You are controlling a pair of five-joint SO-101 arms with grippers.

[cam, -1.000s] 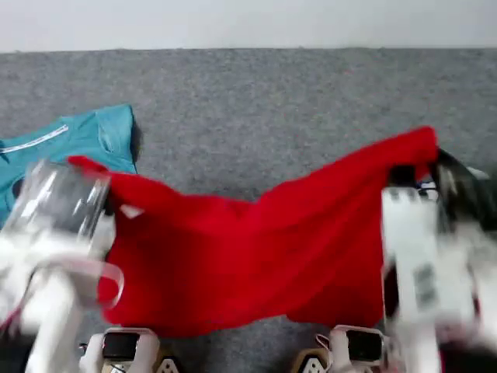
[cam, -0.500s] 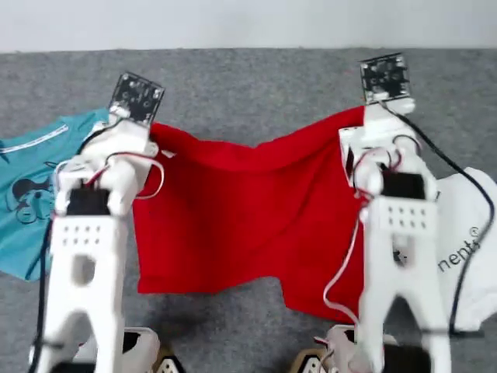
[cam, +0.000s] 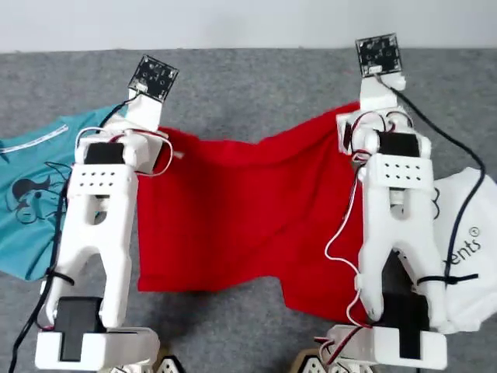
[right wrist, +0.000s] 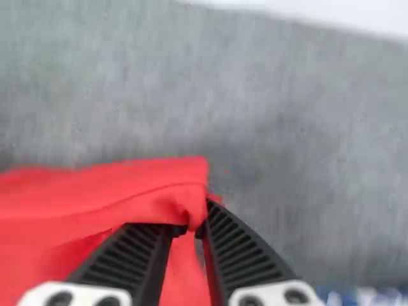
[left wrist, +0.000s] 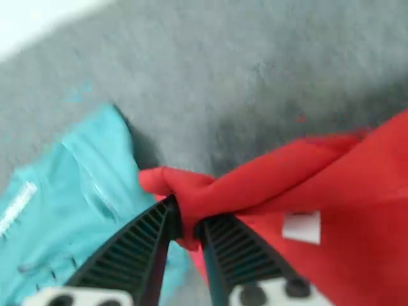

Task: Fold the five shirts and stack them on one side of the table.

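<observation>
Left claw (left wrist: 186,220) is pinched on a bunched corner of the red shirt (cam: 241,210). Right claw (right wrist: 194,224) is pinched on the folded edge at the opposite corner. The red shirt spans between my two arms over the middle of the grey table (cam: 256,93), its far edge dipping between the grips. The teal shirt (cam: 31,194) lies on my left side, partly under that arm. The white shirt (cam: 466,249) lies on my right, partly under that arm.

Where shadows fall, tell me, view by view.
High view: dark shadow on the table under the near hem of the red shirt. Left wrist view: shadow on the table beside the edge of the teal shirt. Right wrist view: soft shadow on the table beyond and to the right of the gripped red cloth.
</observation>
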